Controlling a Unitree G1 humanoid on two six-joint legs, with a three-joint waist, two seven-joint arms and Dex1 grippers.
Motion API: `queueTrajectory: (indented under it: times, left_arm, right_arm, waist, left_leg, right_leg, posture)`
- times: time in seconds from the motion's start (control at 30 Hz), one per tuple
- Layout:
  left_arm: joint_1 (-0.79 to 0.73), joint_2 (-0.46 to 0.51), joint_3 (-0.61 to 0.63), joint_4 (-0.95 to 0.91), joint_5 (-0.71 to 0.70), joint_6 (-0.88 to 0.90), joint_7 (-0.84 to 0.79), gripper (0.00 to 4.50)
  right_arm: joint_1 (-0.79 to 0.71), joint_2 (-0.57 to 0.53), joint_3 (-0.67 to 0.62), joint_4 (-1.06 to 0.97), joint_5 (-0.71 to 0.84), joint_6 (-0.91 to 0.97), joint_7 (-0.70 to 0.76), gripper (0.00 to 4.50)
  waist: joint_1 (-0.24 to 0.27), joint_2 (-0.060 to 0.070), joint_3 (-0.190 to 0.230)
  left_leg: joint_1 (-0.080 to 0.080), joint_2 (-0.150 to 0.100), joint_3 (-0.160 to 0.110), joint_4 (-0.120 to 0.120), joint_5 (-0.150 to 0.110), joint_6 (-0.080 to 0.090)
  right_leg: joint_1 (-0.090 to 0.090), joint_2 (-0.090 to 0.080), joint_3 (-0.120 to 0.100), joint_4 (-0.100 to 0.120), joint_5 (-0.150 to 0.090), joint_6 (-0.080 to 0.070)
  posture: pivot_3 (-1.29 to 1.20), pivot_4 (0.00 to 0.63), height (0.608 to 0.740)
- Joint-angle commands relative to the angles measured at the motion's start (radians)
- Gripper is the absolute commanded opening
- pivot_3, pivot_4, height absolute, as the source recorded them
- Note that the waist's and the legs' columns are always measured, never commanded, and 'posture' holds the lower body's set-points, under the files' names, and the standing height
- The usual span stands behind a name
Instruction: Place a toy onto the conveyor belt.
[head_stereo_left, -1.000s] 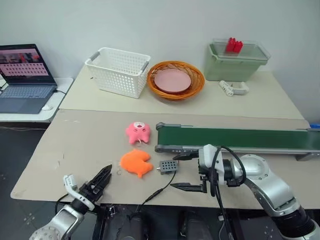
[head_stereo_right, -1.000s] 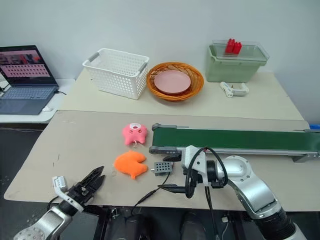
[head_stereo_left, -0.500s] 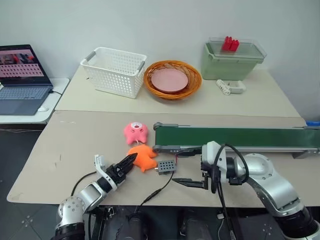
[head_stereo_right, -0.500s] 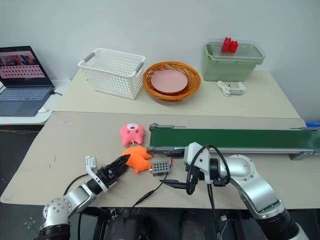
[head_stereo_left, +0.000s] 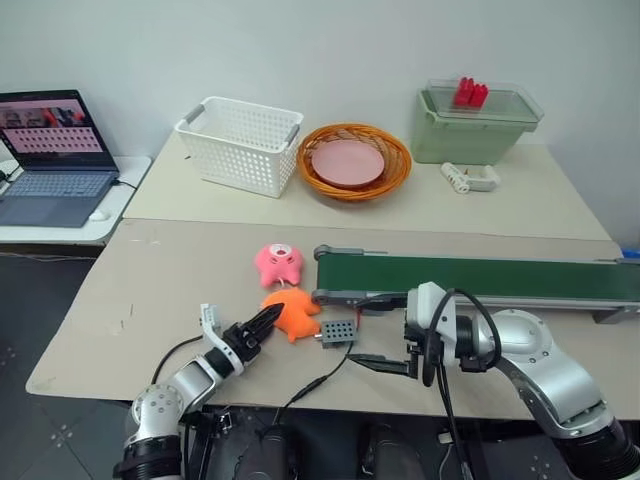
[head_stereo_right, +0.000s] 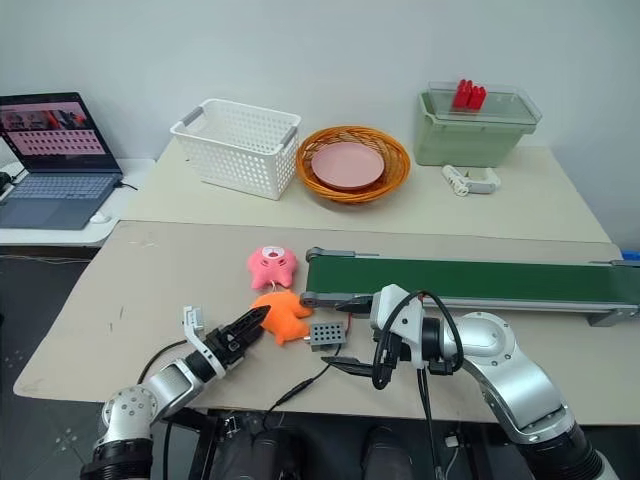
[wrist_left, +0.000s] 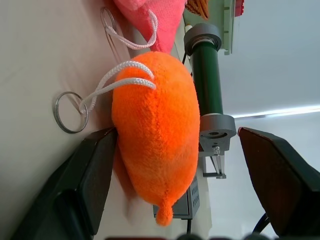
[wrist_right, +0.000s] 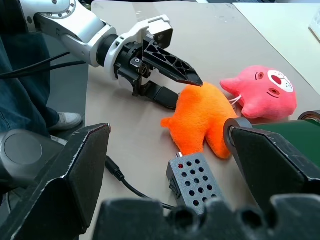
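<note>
- While the left claw (head_stereo_right: 246, 327) stands open astride the orange fish toy (head_stereo_right: 283, 316), one finger at its flank, close gently mid-body.
- Beyond it lies the conveyor belt (head_stereo_right: 470, 279); lift clear of the grey box (head_stereo_right: 326, 336).
- Right claw (head_stereo_right: 345, 334) hangs open nearby.

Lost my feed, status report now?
Left end effector open, straddling orange plush fish toy. Right end effector open, empty. Toy on table, beside dark-green conveyor belt. Small grey box alongside.
</note>
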Motion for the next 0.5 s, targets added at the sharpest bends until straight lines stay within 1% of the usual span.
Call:
queueTrajectory:
  times: [0.03,0.1,0.2,0.27,0.5]
  left_arm:
    - [-0.018,-0.014,-0.009,0.037,0.041,-0.024,0.011,2.81]
    - [-0.023,-0.016,-0.013,0.038,0.048,-0.022,0.007,2.23]
    - [-0.029,-0.022,-0.015,0.036,0.051,-0.015,0.006,1.14]
    - [-0.032,-0.023,-0.016,0.031,0.051,-0.01,0.0,0.54]
    - [-0.036,-0.029,-0.007,0.023,0.074,-0.039,-0.013,0.54]
  right_arm:
    - [-0.01,0.0,-0.034,-0.029,0.011,-0.007,-0.006,4.5]
    - [-0.011,0.0,-0.035,-0.03,0.013,-0.005,-0.008,4.5]
    - [-0.011,0.002,-0.035,-0.03,0.014,-0.006,-0.011,4.5]
    - [-0.01,0.002,-0.034,-0.028,0.011,-0.007,-0.013,4.5]
    - [-0.017,0.001,-0.032,-0.018,0.01,-0.007,-0.011,4.5]
  waist:
    - [-0.002,0.0,0.0]
    - [-0.002,0.0,0.0]
    - [-0.002,0.0,0.0]
    - [-0.003,0.0,0.0]
    - [-0.002,0.001,0.0]
  left_leg:
    - [0.0,0.0,0.0,0.0,0.0,0.0]
    - [-0.001,0.0,0.0,0.0,0.001,0.002]
    - [-0.002,0.0,0.0,0.0,0.001,0.002]
    - [-0.001,0.0,0.0,0.0,0.001,0.002]
    - [-0.001,0.0,0.0,0.0,0.0,0.002]
  right_leg:
    - [0.0,0.0,0.0,0.0,0.0,0.0]
    - [-0.001,0.0,0.0,0.0,0.0,0.0]
    - [-0.001,0.0,0.0,0.0,0.001,-0.002]
    - [-0.001,0.0,0.0,0.0,0.001,-0.002]
    - [-0.001,0.0,0.0,0.0,0.0,0.0]
  posture:
    - [0.0,0.15,0.74]
    - [0.0,0.15,0.74]
    - [0.0,0.15,0.74]
    - [0.0,0.15,0.74]
    - [0.0,0.15,0.74]
